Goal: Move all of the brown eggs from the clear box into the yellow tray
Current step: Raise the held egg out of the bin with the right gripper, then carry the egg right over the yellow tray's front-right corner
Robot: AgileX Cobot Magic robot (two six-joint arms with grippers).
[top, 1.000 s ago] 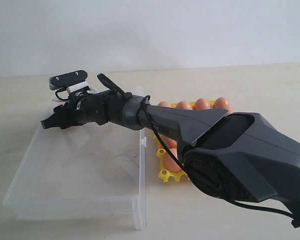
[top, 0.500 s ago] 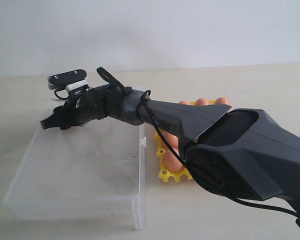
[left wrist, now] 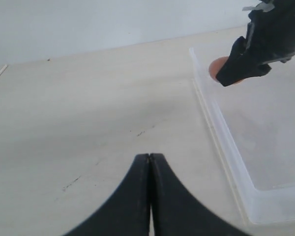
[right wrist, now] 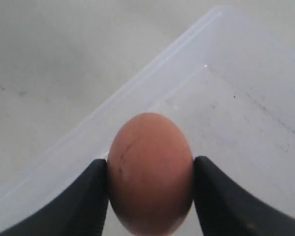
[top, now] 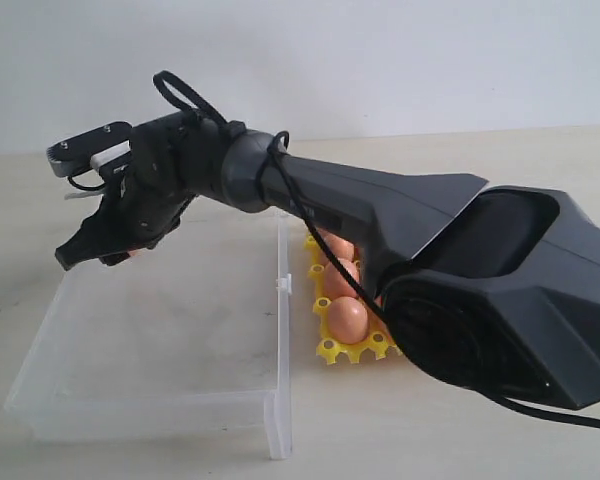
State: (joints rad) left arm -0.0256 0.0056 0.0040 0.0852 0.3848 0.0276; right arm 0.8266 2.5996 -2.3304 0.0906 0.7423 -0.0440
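Brown egg, pinched by its sides in the egg-wide jaws of the right gripper above the far left corner of the clear box, could slip or crack crossing to the yellow tray, seemingly nearly full.

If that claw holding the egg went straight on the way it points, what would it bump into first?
Probably the clear box: the right gripper, closed on an egg, points down at its wall near a corner. Depth is hard to judge.
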